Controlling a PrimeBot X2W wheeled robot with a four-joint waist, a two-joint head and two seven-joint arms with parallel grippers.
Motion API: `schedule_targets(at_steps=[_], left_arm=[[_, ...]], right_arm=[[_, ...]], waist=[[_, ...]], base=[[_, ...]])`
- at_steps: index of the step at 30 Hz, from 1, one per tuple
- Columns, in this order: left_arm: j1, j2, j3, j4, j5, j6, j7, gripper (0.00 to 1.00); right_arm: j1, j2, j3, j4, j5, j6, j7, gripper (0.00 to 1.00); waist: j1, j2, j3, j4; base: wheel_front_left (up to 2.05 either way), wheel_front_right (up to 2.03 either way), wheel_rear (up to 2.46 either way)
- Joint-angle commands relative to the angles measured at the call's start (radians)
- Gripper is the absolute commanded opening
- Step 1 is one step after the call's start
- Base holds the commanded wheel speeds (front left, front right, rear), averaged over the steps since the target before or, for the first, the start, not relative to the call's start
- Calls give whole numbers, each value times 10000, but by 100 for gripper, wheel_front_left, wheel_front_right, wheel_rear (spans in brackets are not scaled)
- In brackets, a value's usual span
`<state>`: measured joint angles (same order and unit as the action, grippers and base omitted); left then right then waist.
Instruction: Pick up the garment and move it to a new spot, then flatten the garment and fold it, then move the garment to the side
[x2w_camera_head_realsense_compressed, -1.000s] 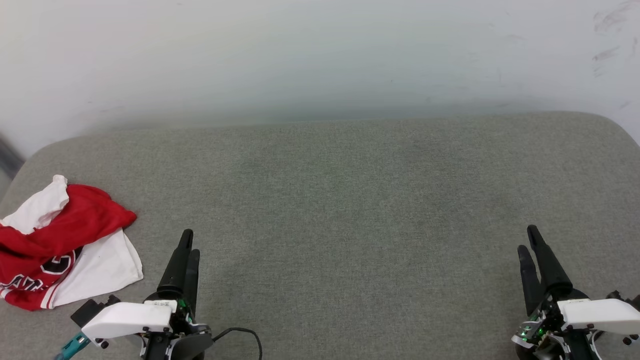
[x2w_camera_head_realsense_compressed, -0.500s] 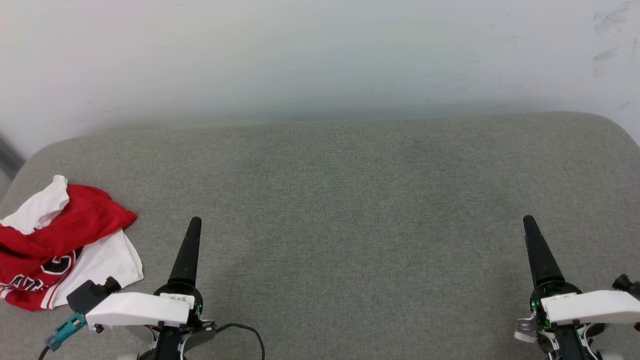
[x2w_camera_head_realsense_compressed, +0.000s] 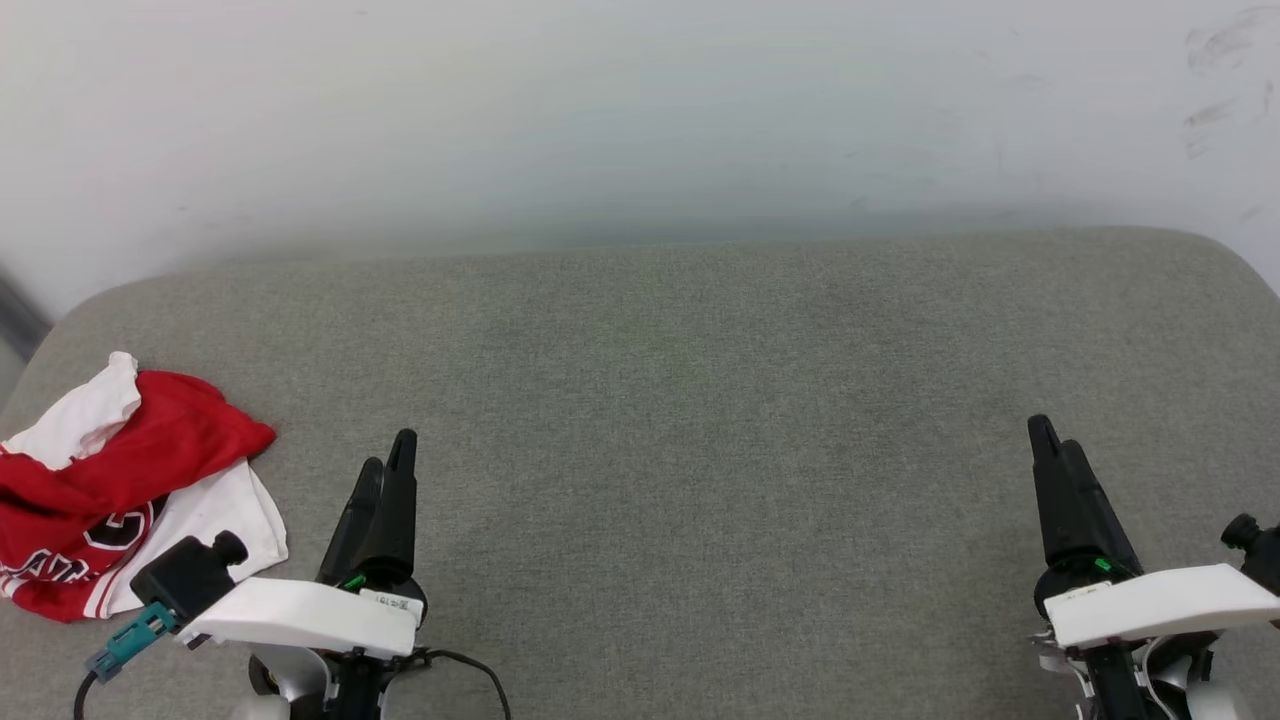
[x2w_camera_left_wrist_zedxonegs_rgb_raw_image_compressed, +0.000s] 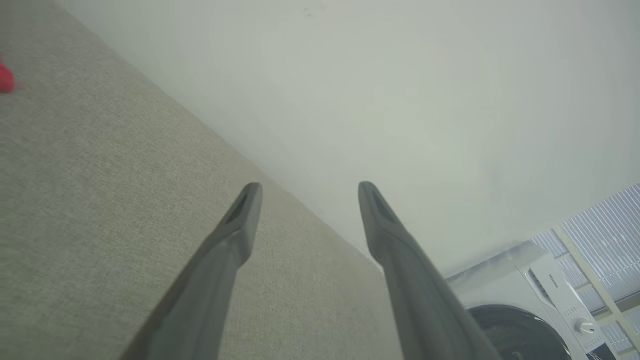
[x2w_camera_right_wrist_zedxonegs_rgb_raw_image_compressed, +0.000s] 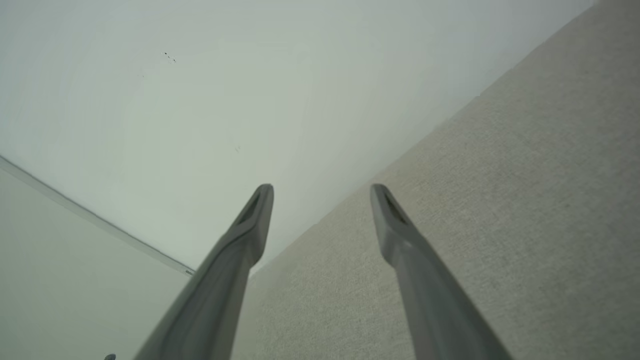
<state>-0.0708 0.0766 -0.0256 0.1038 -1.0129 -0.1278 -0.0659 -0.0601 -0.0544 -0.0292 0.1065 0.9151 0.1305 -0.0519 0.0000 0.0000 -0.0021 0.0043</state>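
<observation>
Red jersey-style shirt with white sleeves (x2w_camera_head_realsense_compressed: 110, 480) lies crumpled at the left edge of the grey padded surface (x2w_camera_head_realsense_compressed: 700, 400), beside the nearer left gripper (x2w_camera_head_realsense_compressed: 388, 452), spread empty like the distant right gripper (x2w_camera_head_realsense_compressed: 1055, 435), its long axis perhaps running near-to-far.

one garment (x2w_camera_head_realsense_compressed: 120, 480), a single red and white shirt, lies at the near left of one grey surface (x2w_camera_head_realsense_compressed: 700, 400). there are two hands: one left hand (x2w_camera_head_realsense_compressed: 388, 452) near the shirt and one right hand (x2w_camera_head_realsense_compressed: 1055, 435) at the near right. each hand has two dark fingers (x2w_camera_head_realsense_compressed: 395, 500), four in all, and each carries one white housing (x2w_camera_head_realsense_compressed: 310, 615), two in all. one teal connector (x2w_camera_head_realsense_compressed: 125, 645) and one black cable (x2w_camera_head_realsense_compressed: 480, 670) sit by the left hand. one pale wall (x2w_camera_head_realsense_compressed: 600, 120) runs along the far edge. the left wrist view adds one washing machine (x2w_camera_left_wrist_zedxonegs_rgb_raw_image_compressed: 525, 290) with one round door (x2w_camera_left_wrist_zedxonegs_rgb_raw_image_compressed: 505, 332) and one white knob (x2w_camera_left_wrist_zedxonegs_rgb_raw_image_compressed: 580, 326).
</observation>
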Motion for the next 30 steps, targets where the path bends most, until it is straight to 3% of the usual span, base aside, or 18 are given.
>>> schedule_targets(at_steps=[1,30], left_arm=[[-71,-7,11,-198,378,-24,-97,100],[168,115,206,-331,5135,-6,-937,100]], right_arm=[[-101,-31,29,-222,-373,3,4,100],[-172,-482,511,-903,-4836,2,540,100]], waist=[[0,0,0,-5],[0,0,-35,-105]], base=[[0,0,0],[0,0,0]])
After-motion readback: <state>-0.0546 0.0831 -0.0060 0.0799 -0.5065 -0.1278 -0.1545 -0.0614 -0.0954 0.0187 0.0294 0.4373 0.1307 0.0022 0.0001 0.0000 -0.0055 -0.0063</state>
